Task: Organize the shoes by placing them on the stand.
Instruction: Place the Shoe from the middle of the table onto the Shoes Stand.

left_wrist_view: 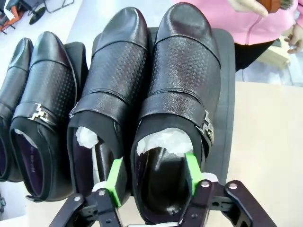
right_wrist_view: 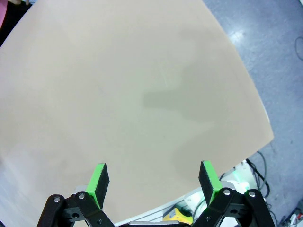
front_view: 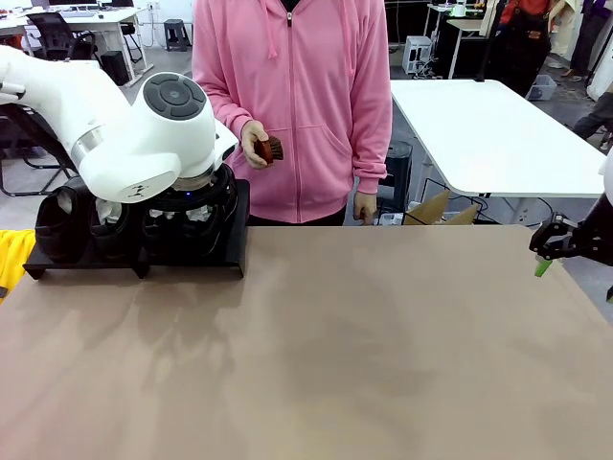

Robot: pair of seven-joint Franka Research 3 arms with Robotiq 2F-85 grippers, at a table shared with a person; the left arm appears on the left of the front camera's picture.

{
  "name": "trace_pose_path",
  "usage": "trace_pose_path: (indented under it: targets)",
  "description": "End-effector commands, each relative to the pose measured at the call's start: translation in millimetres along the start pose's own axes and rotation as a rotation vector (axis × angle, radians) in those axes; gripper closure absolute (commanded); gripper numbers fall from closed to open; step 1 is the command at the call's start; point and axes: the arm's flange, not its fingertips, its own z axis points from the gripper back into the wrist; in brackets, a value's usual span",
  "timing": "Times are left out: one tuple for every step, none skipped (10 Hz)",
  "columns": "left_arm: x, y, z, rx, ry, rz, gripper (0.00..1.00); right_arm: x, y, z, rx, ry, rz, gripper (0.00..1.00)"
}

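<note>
4 glossy black perforated shoes (left_wrist_view: 118,94) on stand (left_wrist_view: 227,94)

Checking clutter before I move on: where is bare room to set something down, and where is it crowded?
Free: the brown table from the stand across to the right gripper. Crowded: the stand's platforms, shoes side by side, left gripper straddling one.

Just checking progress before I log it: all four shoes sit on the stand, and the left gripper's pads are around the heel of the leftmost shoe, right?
Not quite. In the left wrist view the left gripper straddles the heel of the rightmost shoe, at the stand's end nearest the bare table. All four shoes do sit on the stand.
</note>
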Motion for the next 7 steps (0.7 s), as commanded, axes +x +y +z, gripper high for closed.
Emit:
trace_pose_path:
  targets:
    - [1.8,-5.8,5.2,0.024,-0.054,0.014,0.14,0.4,0.3,1.0,0.004,-0.001,0.002,0.00]
    - [1.2,-7.5,14.8,0.022,-0.065,0.014,0.14,0.4,0.3,1.0,0.004,-0.001,0.002,0.00]
    - [0.5,-7.4,24.1,0.013,-0.072,0.021,0.14,0.4,0.3,1.0,0.004,-0.001,0.002,0.00]
    - [0.1,-6.4,32.7,0.019,-0.082,0.027,0.14,0.4,0.3,1.0,0.004,-0.001,0.002,0.00]
    - [-0.3,-3.4,40.9,0.034,-0.086,0.038,0.14,0.4,0.3,1.0,0.004,-0.001,0.002,0.00]
    - [6.1,-8.7,26.2,-0.013,-0.046,0.003,0.14,0.4,0.3,1.0,0.004,-0.001,0.002,0.00]
    - [6.1,-8.7,26.2,-0.013,-0.046,0.003,0.14,0.4,0.3,1.0,0.004,-0.001,0.002,0.00]
